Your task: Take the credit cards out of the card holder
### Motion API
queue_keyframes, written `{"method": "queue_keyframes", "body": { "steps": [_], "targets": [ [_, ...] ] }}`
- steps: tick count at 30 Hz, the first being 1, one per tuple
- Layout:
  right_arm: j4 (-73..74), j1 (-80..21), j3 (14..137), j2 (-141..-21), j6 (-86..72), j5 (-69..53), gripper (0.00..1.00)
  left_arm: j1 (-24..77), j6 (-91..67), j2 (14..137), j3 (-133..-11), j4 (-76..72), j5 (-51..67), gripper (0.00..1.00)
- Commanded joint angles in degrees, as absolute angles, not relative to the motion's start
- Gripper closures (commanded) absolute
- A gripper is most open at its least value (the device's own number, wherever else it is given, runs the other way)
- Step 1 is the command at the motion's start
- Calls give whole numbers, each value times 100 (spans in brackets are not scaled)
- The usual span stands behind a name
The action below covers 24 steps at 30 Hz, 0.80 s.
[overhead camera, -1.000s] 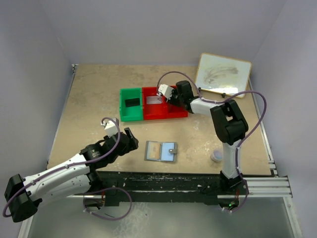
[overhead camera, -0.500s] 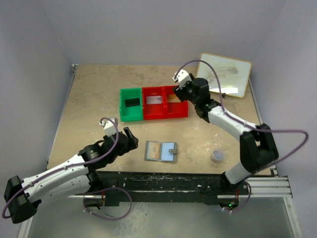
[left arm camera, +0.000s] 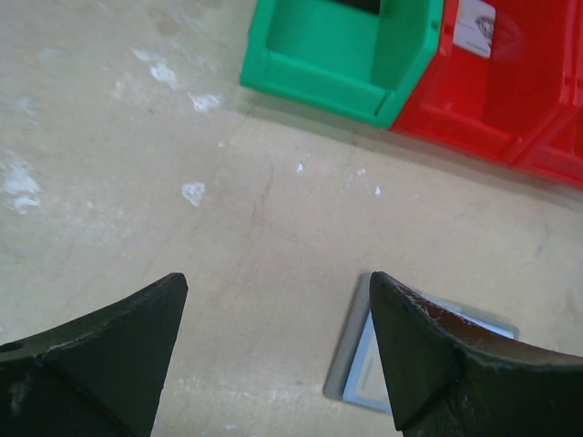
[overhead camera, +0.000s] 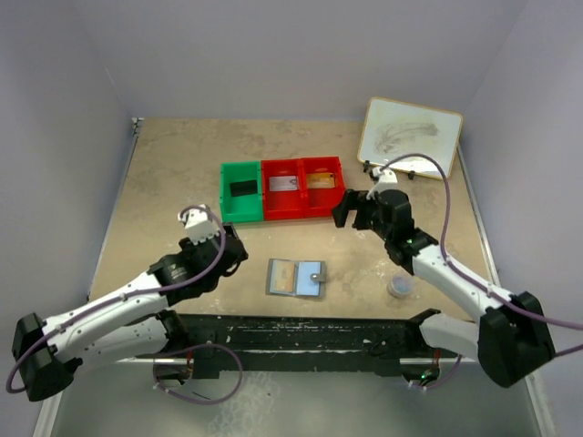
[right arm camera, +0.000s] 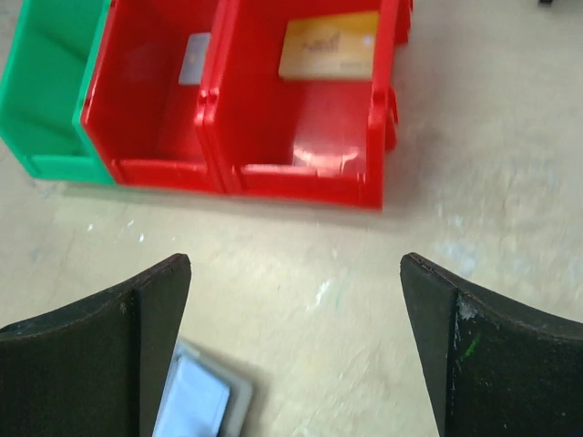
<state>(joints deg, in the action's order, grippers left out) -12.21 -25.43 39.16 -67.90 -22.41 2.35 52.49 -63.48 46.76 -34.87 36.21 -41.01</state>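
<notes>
The card holder (overhead camera: 296,278) lies open on the table, and its left half shows a tan face (overhead camera: 286,278). A gold credit card (overhead camera: 319,179) rests in the right red bin (overhead camera: 336,188). A pale card (overhead camera: 282,183) lies in the middle red bin, and a dark card (overhead camera: 242,188) in the green bin (overhead camera: 226,196). My left gripper (overhead camera: 235,251) is open just left of the holder, whose corner (left arm camera: 353,375) shows beside the right finger. My right gripper (overhead camera: 352,210) is open and empty, in front of the red bins, with the gold card (right arm camera: 328,45) ahead and the holder (right arm camera: 205,405) by its left finger.
A framed whiteboard (overhead camera: 410,137) leans at the back right. A small round silvery puck (overhead camera: 399,287) sits right of the holder, near the right arm. The three bins stand in a row at mid-table. Grey walls enclose the table.
The right arm pulled back from over the red bins toward the near right, and its gripper opened wide. The left gripper shifted slightly.
</notes>
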Motion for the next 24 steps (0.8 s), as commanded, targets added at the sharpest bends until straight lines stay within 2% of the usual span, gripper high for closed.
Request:
{"method": "queue_keyframes", "body": {
  "steps": [1,3,7,9,12,17,24],
  "targets": [
    [-1805,-2540,3358,-5878,-3463,-179,0,5207,-6269,5469,-4680,4613,-5494,21],
    [-1782,-2540,3352,-5819,-3569,-425,3,5203,-6121,5647,-5025,4891,-5905,21],
    [-1945,-2572,3285,-6027,-3807,-1664,15,5173,-5384,5499,-5255,4745,-6273,21],
    [-1863,-2653,3219,-6145,-4037,-1645,18,5014,-5085,5364,-5263,4666,-6261,21],
    [-1421,-2961,3315,-6234,-4035,-1078,18,4486,-4632,5174,-5127,4462,-5964,21],
    [-475,-3931,3891,-6421,-4161,509,18,3186,-4065,5254,-4797,3897,-4645,20],
    [211,-5085,4308,-6835,-4817,1957,22,3111,-4071,5161,-4854,4004,-5283,20]
  ]
}}
